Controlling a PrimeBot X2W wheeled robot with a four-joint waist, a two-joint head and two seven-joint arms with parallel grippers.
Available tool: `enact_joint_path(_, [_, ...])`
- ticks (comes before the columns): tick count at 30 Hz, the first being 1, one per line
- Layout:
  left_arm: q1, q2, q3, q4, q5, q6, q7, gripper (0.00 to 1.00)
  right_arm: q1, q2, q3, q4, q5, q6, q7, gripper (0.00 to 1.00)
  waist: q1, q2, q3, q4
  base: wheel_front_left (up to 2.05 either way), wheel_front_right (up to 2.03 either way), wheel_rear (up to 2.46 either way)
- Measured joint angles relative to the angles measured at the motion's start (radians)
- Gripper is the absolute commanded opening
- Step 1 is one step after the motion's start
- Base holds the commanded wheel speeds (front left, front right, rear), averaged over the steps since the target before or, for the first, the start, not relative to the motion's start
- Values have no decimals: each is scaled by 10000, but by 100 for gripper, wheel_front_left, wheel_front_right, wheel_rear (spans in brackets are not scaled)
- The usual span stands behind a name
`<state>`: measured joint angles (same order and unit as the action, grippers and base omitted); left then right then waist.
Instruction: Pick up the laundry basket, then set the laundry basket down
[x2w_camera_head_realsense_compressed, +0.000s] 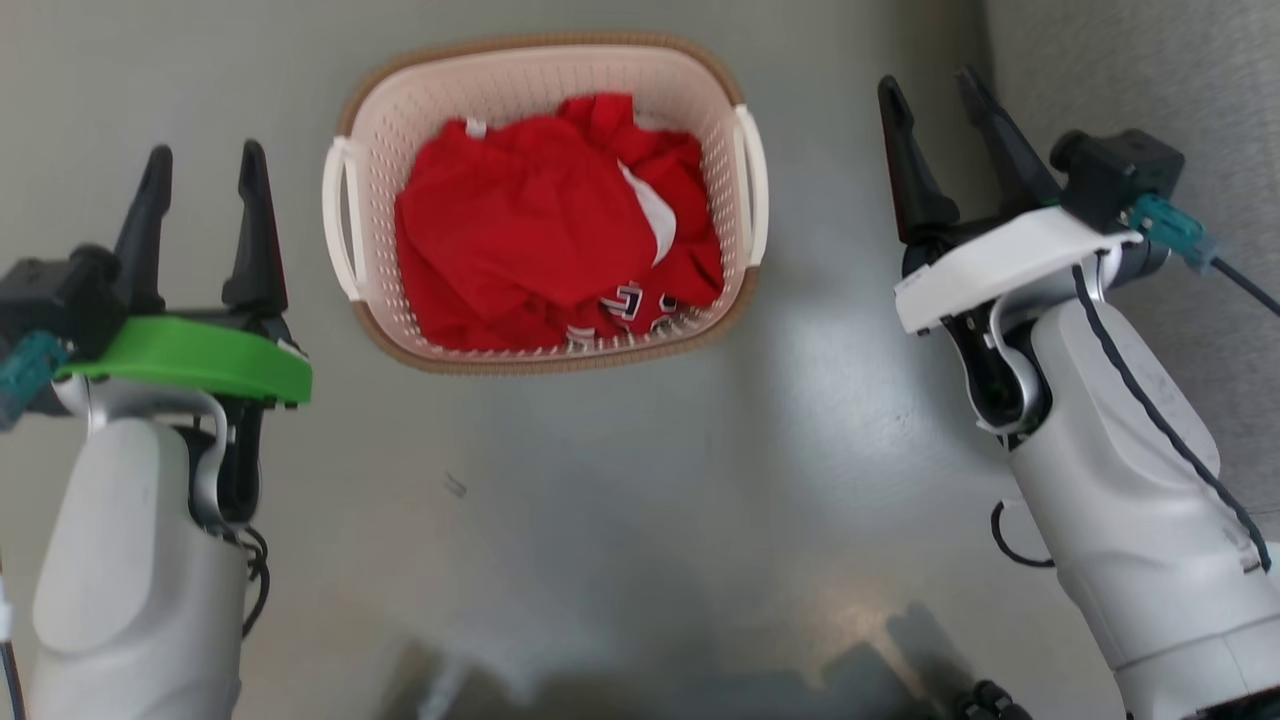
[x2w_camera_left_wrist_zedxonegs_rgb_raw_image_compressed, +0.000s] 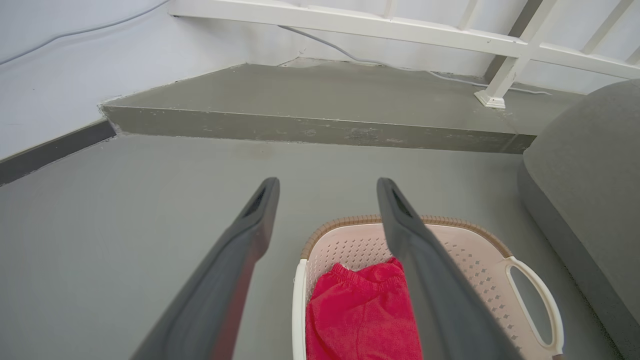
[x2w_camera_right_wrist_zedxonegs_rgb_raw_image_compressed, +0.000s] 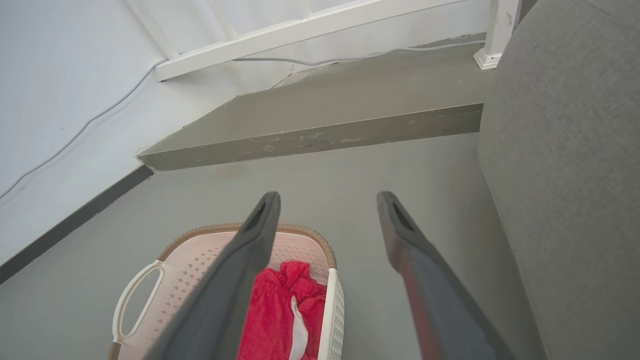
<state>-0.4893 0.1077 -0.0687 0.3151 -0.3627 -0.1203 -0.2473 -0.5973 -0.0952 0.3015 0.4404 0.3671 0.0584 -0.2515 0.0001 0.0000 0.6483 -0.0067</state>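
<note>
The laundry basket stands on the grey floor between my two arms, cream-white with perforated walls, a brown rim and white loop handles on both sides. Red clothing fills it. My left gripper is open, to the left of the basket's left handle and apart from it. My right gripper is open, to the right of the right handle, with a gap of floor between. The left wrist view shows the basket low and right behind my open fingers; the right wrist view shows the basket low and left.
A grey upholstered sofa rises to the right of the basket, close to my right arm. Ahead lies a raised concrete step with a white railing and a white wall behind it. A cable runs along the wall.
</note>
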Motion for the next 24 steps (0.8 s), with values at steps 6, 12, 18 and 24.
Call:
enact_joint_path(6, [-698, 44, -136, 665, -42, -25, 13, 100, -630, 40, 123, 545, -63, 2, 71, 100, 0, 0, 693, 85, 0, 0, 0])
enact_joint_path(12, [-1360, 50, -351, 1325, -132, -33, 15, 100, -1192, 86, 140, 1256, -54, 6, 163, 100, 0, 1, 1281, 189, 0, 0, 0])
enact_joint_path(18, [-1749, 111, -527, 2015, -318, -40, 12, 100, -1622, 144, 232, 2057, 36, 13, 374, 100, 0, 0, 1688, 288, 0, 0, 0])
enact_joint_path(24, [-2226, 148, -953, 2566, -548, -42, 92, 100, -2150, 186, 372, 2794, 123, 27, 635, 100, 0, 0, 1989, 330, 0, 0, 0])
